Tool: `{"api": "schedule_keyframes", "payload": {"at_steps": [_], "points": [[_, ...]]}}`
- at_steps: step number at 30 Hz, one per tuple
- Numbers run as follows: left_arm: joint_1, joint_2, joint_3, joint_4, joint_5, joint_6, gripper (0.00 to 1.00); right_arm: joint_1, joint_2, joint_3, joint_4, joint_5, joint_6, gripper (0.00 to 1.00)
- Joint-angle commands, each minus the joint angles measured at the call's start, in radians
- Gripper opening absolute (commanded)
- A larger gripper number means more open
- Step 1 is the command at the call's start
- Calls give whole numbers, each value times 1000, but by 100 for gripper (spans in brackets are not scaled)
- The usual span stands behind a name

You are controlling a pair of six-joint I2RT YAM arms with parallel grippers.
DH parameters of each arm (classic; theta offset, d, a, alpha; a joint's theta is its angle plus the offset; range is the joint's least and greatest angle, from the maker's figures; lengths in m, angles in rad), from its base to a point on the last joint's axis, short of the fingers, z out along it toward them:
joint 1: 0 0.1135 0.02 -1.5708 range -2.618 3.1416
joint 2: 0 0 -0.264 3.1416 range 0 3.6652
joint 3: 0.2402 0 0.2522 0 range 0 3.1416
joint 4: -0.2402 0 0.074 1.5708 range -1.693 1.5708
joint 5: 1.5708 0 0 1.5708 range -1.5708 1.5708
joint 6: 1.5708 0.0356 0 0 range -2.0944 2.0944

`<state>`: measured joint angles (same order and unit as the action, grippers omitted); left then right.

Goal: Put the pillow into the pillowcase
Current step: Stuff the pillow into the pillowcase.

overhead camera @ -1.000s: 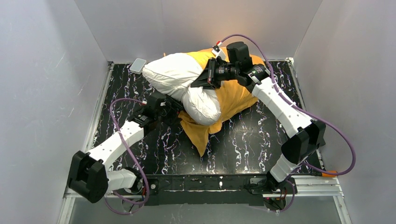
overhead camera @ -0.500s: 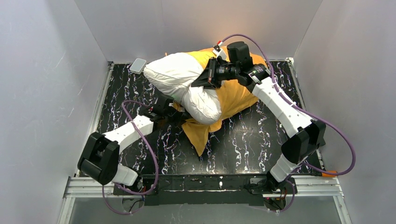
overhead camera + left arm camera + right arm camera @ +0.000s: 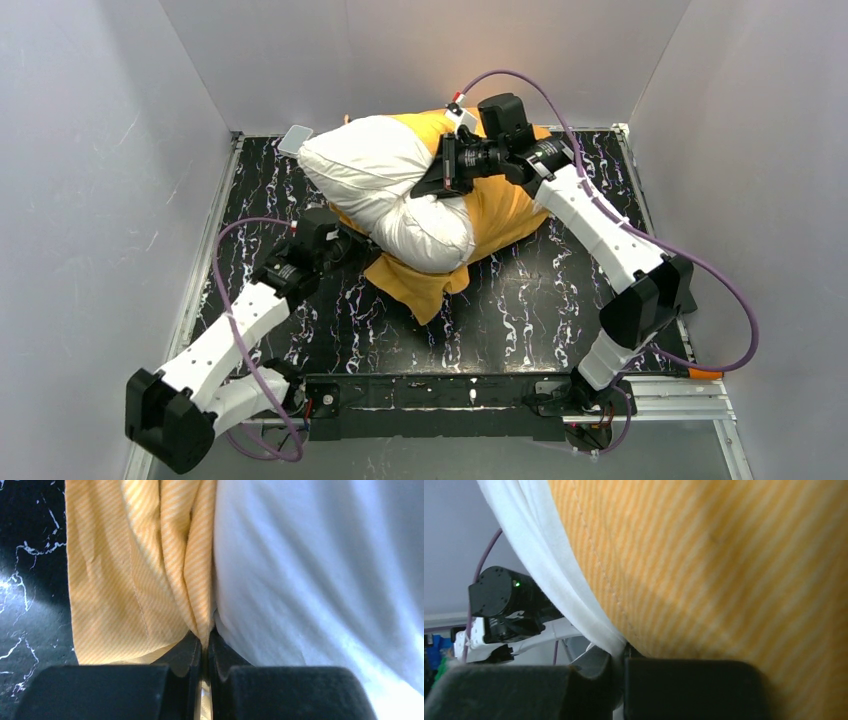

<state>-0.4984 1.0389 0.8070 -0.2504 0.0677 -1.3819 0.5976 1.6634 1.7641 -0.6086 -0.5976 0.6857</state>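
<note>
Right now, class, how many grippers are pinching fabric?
2: the left gripper on a pillowcase fold, near left; the right gripper on the pillow seam, far side.

The pillow (image 3: 385, 180), plump, white and creased, lies bent at 12 o'clock on the surface (image 3: 540, 300). Under it the pillowcase (image 3: 505, 210), orange-yellow side up, spreads toward 3 and 6 o'clock. My left tool (image 3: 205, 652) pinches the pillowcase's edge, and my right tool (image 3: 619, 660) pinches the pillow's seam.

Plump pillow (image 3: 375, 175) filling far middle, open tabletop (image 3: 530, 300) nearer, walls (image 3: 100, 150) hemming three sides
</note>
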Motion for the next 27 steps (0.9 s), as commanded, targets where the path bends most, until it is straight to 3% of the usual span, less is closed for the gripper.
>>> {"api": "schedule_keyframes", "payload": {"at_steps": [1, 12, 14, 17, 19, 22, 27], "points": [[-41, -180, -5, -50, 60, -24, 0, -1, 107, 46, -83, 232, -165, 1], [-108, -404, -64, 100, 64, -73, 0, 221, 290, 193, -292, 712, -425, 1], [-108, -425, -78, 71, 39, -83, 0, 230, 275, 259, -315, 694, -445, 18], [-108, -411, -91, -51, 7, -116, 0, 231, 242, 429, -362, 627, -444, 54], [-108, -388, -111, -81, -3, -135, 0, 225, 220, 561, -373, 506, -436, 75], [-108, -345, -144, -64, -20, -162, 0, 222, 142, 570, -322, 332, -389, 87], [-104, -274, -136, -52, -54, -166, 0, 220, -99, 289, -114, 153, -278, 90]]}}
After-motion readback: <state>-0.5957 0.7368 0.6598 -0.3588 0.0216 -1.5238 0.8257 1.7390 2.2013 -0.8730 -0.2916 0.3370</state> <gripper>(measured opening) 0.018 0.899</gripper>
